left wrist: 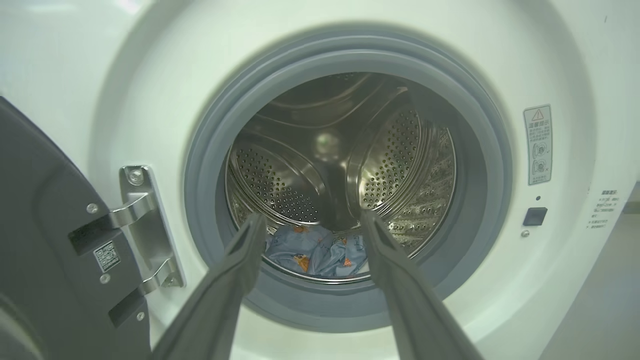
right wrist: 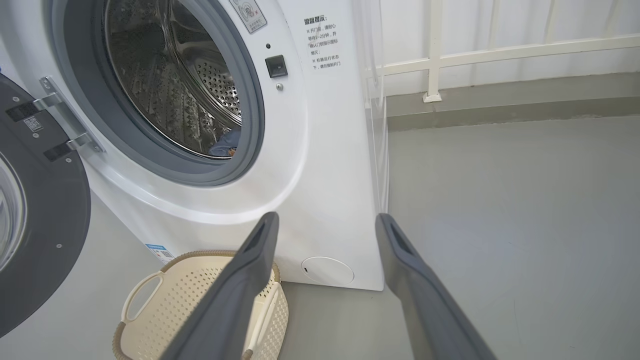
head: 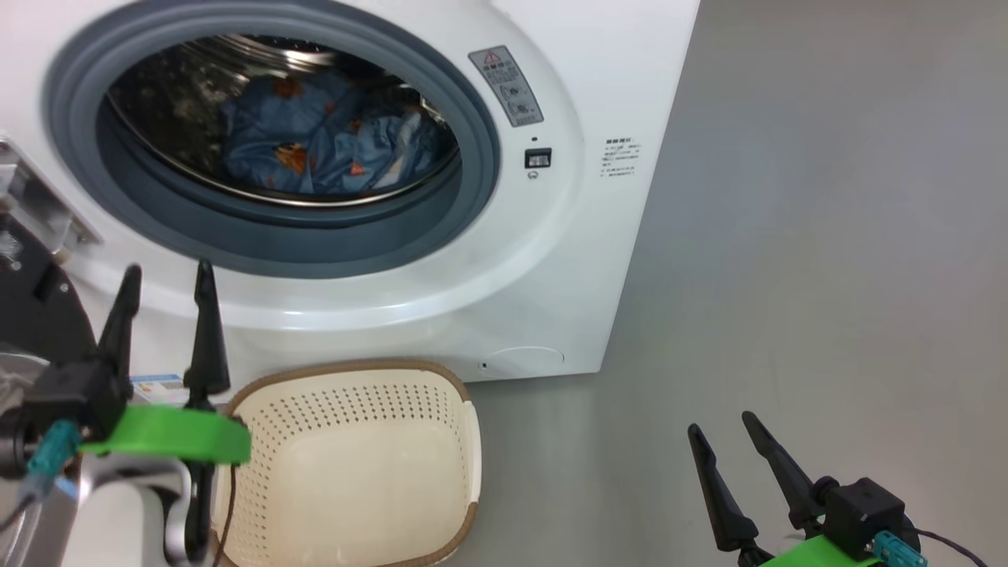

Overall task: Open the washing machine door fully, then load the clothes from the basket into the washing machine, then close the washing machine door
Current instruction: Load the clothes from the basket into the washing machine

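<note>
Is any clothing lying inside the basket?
No, the basket shows a bare cream floor; the clothes lie in the washing machine.

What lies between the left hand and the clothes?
Only the grey gasket lip; the rest is bare, seen in the left wrist view.

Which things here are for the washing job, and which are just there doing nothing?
For the job: washing machine, blue clothes inside it, open door, empty basket, left tool, right tool.
Just there: white railing, grey floor, warning sticker.
</note>
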You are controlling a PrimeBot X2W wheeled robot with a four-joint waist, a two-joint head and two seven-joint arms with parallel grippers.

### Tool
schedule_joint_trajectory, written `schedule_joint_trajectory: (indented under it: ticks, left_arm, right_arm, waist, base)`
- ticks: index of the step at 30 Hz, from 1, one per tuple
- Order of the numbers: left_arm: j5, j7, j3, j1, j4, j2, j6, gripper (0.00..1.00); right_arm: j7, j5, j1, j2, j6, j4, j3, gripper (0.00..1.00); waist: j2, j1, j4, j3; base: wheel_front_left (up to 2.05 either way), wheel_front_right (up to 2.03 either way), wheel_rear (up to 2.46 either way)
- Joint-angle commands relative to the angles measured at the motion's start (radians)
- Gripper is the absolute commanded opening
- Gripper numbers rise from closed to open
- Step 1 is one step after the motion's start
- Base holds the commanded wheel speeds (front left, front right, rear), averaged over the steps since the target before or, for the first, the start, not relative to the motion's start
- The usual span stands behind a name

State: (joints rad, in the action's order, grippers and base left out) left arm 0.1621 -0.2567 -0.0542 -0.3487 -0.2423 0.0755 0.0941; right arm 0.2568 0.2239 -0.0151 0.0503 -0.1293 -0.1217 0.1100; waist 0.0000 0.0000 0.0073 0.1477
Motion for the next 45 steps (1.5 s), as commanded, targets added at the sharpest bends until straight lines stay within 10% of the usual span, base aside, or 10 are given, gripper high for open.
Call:
schedule_joint_trajectory:
  ticks: [1, 45]
  left_arm:
    - [-0.008, -0.005, -0.038, 0.029, 0.051, 0.02, 0.004, 1.0]
    - [0.007, -0.005, -0.014, 0.539, 0.268, -0.025, -0.094, 1.0]
  right_arm:
    - [0.005, -0.003, -0.007, 0.0, -0.001, 0.025, 0.019, 1.0]
    - [0.005, -0.019, -0.107, 0.0, -0.001, 0.039, -0.025, 1.0]
  waist:
    - [0.0, 0.0, 0.011, -0.026]
    - [0.0, 0.0, 0.027, -0.15]
  base:
    - [0.0, 0.0, 0.0]
    - [0.0, 0.0, 0.0]
